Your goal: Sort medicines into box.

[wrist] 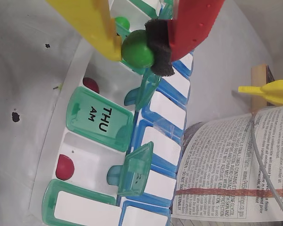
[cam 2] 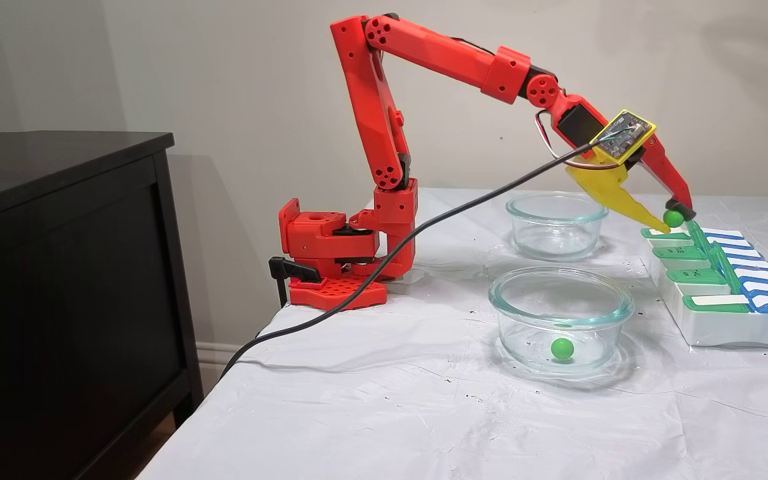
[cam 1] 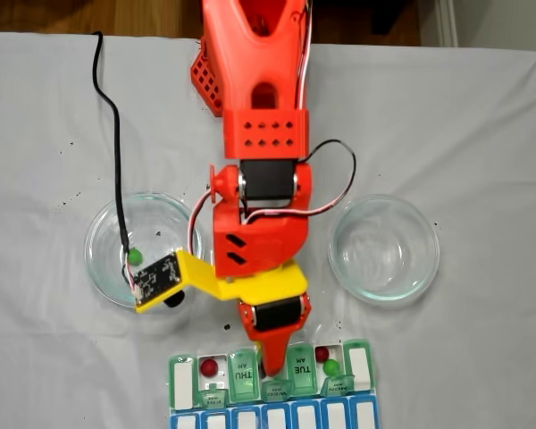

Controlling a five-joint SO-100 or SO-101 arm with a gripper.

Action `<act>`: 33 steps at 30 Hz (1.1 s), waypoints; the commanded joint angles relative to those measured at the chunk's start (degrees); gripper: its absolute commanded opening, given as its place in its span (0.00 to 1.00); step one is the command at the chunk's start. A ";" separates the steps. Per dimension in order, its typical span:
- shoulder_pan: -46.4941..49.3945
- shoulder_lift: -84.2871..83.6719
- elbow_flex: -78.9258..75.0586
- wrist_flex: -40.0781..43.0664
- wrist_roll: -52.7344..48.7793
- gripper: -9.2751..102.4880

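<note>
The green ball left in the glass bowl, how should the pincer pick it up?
Pinch the green ball across its middle, coming straight down from above. It is round, so any two opposite sides work, but the glass bowl walls it in all around and blocks a sideways approach. It lies alone on the bowl's floor, so open fingers should fit beside it. The pincer currently holds another green ball.

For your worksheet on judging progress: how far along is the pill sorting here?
Done: the organizer already holds three red pills and a green pill in open compartments. In hand: the end effector grips another green pill above the organizer. Left: one green pill sits in the nearer glass bowl; the other bowl looks empty.
</note>
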 commanded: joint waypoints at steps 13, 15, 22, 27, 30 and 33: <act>-0.88 0.00 -0.62 -5.19 -0.62 0.08; -0.79 0.88 -0.53 -4.39 -0.53 0.08; -1.58 -1.23 0.44 -5.63 -0.79 0.08; -1.85 -2.81 0.53 -7.47 -1.14 0.08; -1.76 -3.43 0.44 -8.88 -1.14 0.08; -1.58 -4.48 0.44 -10.81 -1.23 0.08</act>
